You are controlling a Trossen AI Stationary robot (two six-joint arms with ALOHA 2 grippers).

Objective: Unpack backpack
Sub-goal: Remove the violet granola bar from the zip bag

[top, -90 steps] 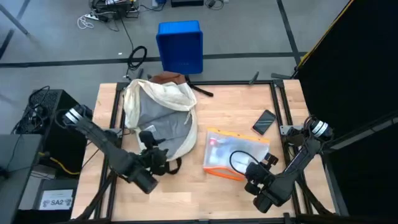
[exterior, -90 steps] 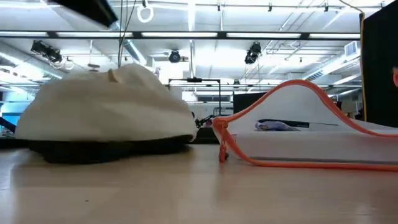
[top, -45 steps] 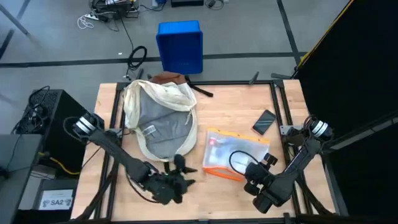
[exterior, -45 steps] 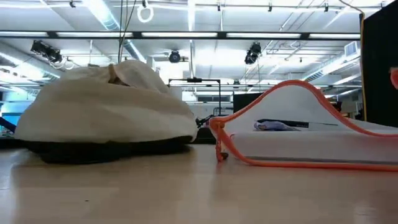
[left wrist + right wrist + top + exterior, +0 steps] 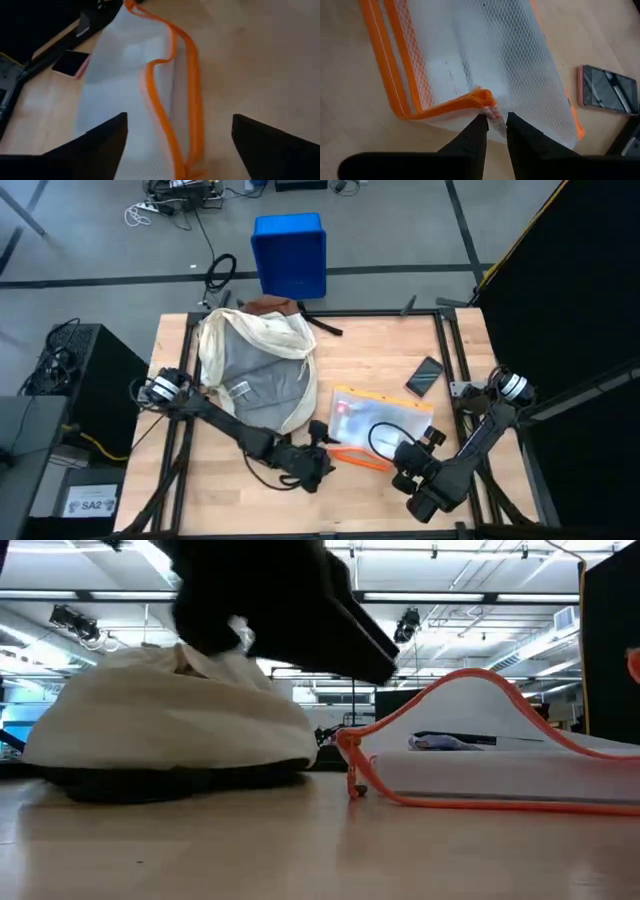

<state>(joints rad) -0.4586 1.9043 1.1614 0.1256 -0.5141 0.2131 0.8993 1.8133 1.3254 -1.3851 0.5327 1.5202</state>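
Dark fingers frame our left wrist view: the left claw (image 5: 177,145) stands wide open with nothing between its fingers, and beyond them we see the orange-edged mesh pouch (image 5: 145,95) lying on the wooden tabletop (image 5: 260,60). From above, we see the left claw (image 5: 318,463) low over the tabletop's near side, just off the pouch's (image 5: 385,420) near left corner, with the left arm stretched across from the left edge past the near end of the backpack (image 5: 258,370). In the level view the arm is a dark shape crossing above the backpack (image 5: 170,730).

Our right claw (image 5: 495,127) has its two fingertips drawn close together, only a narrow slit between them, right at a bunched fold of the pouch's orange edge (image 5: 477,97); we cannot tell whether they actually pinch it. From above the right claw (image 5: 410,465) sits at the pouch's near right edge.

We find the cream-white backpack lying flat on the left half of the tabletop (image 5: 370,355), its grey lining showing and its brown base toward the far edge. A phone (image 5: 425,375) lies beyond the pouch toward the right, apart from it. A blue crate (image 5: 290,252) stands on the floor past the far edge
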